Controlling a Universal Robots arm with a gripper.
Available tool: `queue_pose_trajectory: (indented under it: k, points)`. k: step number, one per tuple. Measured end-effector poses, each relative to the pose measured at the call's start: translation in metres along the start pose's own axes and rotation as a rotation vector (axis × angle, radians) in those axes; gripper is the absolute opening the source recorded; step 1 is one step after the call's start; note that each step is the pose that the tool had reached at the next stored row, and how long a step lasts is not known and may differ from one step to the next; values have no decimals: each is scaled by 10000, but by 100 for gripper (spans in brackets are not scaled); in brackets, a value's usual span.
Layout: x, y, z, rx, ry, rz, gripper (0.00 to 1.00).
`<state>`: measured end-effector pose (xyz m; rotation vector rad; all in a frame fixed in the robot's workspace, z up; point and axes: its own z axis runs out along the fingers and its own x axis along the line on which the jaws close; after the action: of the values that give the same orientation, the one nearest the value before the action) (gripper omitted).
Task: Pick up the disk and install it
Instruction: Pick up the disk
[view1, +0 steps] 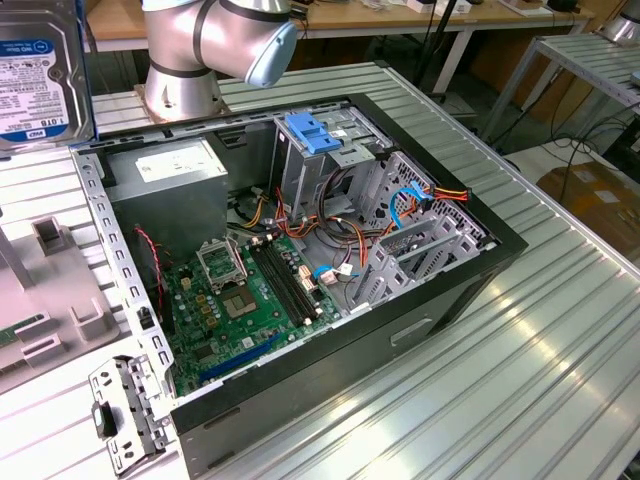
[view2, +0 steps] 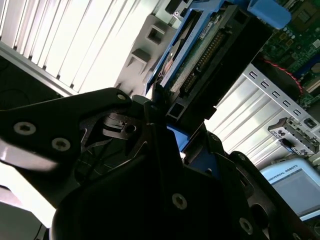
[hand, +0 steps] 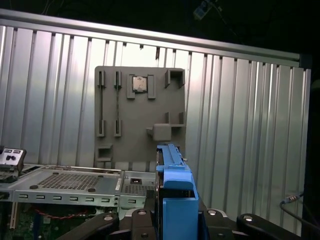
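Disk (view1: 42, 100) — label (view1: 32, 62) in exterior view, gripper (view2: 164, 107) clamping it in second wrist view.

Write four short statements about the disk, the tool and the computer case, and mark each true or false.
1. The computer case lies open, its motherboard exposed. True.
2. The tool is shut on the disk. True.
3. The disk lies inside the computer case. False: it is held in the tool, outside the case, at the exterior view's left.
4. The disk's carrier is red. False: it is bright blue.
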<state>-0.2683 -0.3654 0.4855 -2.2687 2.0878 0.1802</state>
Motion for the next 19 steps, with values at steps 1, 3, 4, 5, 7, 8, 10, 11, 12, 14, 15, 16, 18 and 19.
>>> queue_pose_trajectory:
  k: [1,3,4,5,7,8,10,11,12,14,15,16,18,19]
  points:
    - [3,-3,0,0,0,0,37]
    - [9,-8,-1,0,0,0,37]
    - [13,-10,-1,0,0,0,37]
    - [16,-14,-2,0,0,0,37]
    - [24,-20,-3,0,1,0,37]
    - [28,-23,-3,0,1,0,37]
    - [35,-29,-3,0,0,0,37]
    - [38,-31,-4,0,0,0,37]
    - [41,-34,-4,0,1,0,37]
    - [50,-42,-5,0,1,0,37]
    - [53,-45,-5,0,0,0,37]
    - [57,-48,-6,0,0,0,37]
    - [64,-53,-7,0,1,0,37]
    - [67,-55,-7,0,0,0,37]
